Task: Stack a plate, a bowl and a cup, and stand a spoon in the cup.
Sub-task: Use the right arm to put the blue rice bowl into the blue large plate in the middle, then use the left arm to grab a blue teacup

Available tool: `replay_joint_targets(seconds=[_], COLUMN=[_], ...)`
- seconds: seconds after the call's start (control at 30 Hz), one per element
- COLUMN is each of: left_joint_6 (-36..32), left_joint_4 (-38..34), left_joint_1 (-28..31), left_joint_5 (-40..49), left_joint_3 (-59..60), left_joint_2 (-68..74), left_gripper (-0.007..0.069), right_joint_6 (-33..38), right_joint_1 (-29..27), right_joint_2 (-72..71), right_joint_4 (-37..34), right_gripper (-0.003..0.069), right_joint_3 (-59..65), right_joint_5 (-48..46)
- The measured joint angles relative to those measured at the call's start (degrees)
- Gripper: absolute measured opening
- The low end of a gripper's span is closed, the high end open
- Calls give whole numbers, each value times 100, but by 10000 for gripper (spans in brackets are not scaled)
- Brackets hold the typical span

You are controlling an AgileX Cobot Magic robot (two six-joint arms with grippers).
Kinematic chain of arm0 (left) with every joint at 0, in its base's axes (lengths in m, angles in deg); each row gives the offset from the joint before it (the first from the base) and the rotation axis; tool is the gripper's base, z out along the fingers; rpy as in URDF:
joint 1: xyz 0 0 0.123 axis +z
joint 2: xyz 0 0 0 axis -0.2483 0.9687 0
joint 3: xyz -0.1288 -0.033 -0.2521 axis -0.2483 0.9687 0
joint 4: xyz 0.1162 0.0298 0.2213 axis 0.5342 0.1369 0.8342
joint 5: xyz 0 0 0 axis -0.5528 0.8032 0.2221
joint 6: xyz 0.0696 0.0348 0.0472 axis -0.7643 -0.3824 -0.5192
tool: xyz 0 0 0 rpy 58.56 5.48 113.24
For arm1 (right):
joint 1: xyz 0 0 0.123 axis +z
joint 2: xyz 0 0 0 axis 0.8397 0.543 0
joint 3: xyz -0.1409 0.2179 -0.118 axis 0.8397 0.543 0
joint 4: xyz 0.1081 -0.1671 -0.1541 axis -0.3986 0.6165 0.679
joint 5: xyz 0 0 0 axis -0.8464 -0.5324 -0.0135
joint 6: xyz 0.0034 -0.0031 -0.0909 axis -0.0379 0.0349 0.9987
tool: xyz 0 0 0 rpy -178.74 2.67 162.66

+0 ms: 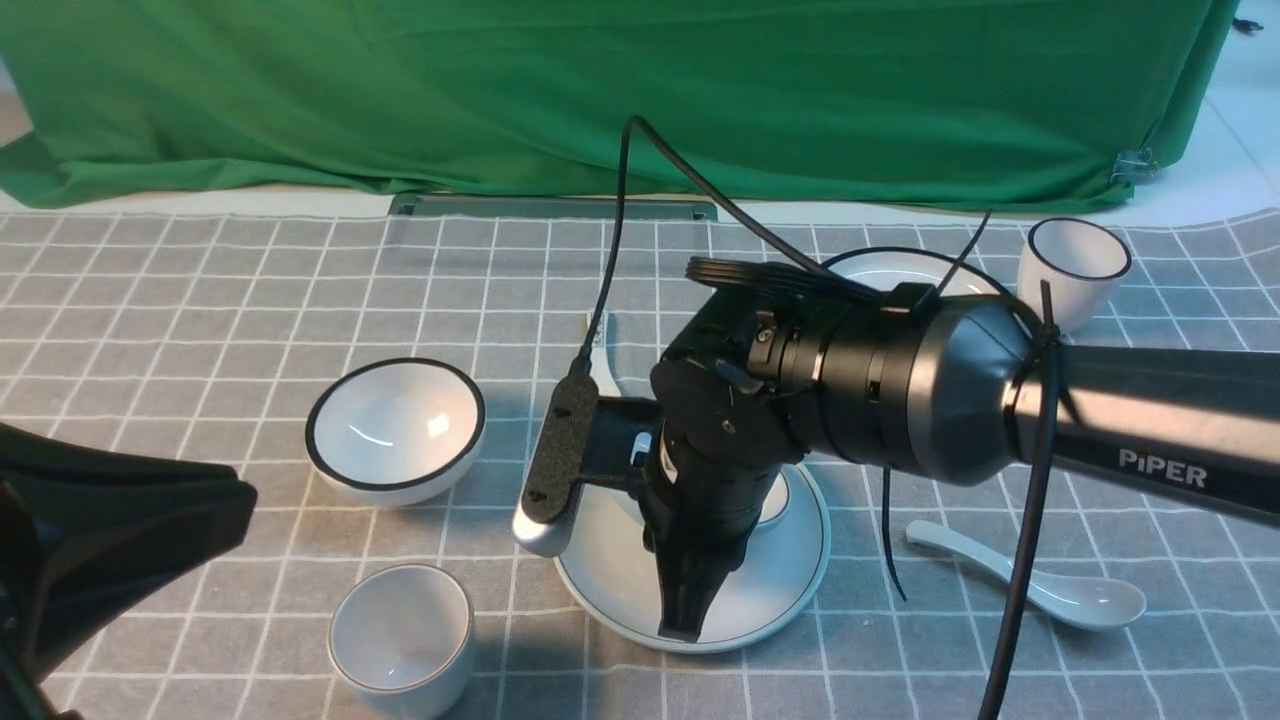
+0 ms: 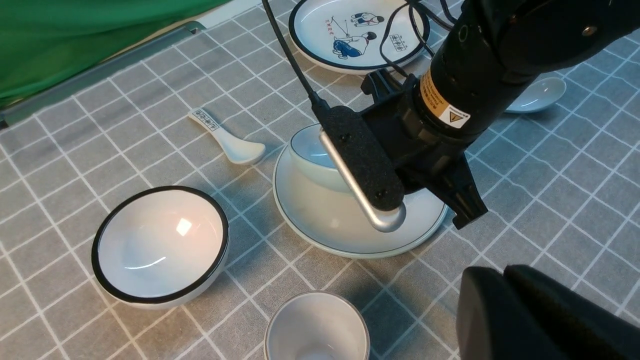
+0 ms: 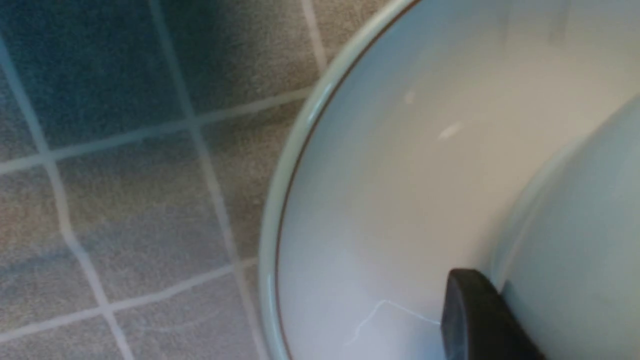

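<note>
The plate [image 1: 790, 585] lies at the table's middle front. The bowl [image 2: 310, 152] sits on it, mostly hidden by my right arm in the front view. My right gripper [image 1: 685, 615] points down at the bowl's near side. In the right wrist view one finger [image 3: 465, 315] presses against the bowl's outer wall [image 3: 590, 225] just above the plate [image 3: 375, 200]; the other finger is hidden. The cup [image 1: 400, 640] stands front left of the plate. The spoon [image 1: 1045, 585] lies to the plate's right. My left gripper [image 2: 502, 272] is shut and empty, raised at the front left.
A black-rimmed white bowl [image 1: 395, 430] sits left of the plate. A cartoon plate [image 2: 357, 32] and a taller black-rimmed cup [image 1: 1075, 260] stand at the back right. A small patterned spoon [image 2: 227, 137] lies behind the plate. Green cloth hangs along the far edge.
</note>
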Motion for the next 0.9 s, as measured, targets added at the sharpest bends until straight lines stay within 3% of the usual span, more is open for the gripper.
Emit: replay_joint_targets(seconds=[0.1,0.3,0.5,0.6,0.63,0.7,0.83,0.9], left_joint_6=[0,0,0,0,21,110,123,123], left_joint_4=[-10,-151,-199,-200,-206,-219,-265,-287], left_joint_1=[0,0,0,0,0,0,0,0], left_joint_5=[0,0,0,39,132,270,507,645], left_joint_3=[0,0,0,0,0,0,0,0], left_joint_2=[0,0,0,0,24,122,502,905], left_gripper=[17,17,17,17,17,17,17,17], right_joint_6=[-7,-30,-68,-269,-404,-483,-603,-767], right_joint_1=[25,153,158,170,196,264,398,440], right_joint_2=[17,173,173,132,32,-161,-852,-1426], right_joint_4=[6,-314,-300,-267,-273,-299,-319,-333], right_gripper=[142,321,373,457,538,585,567,484], right_joint_3=[0,10,10,10,-15,-76,-182,-219], right_joint_5=[-45,-241,-241,-221,-301,-500,-755,-985])
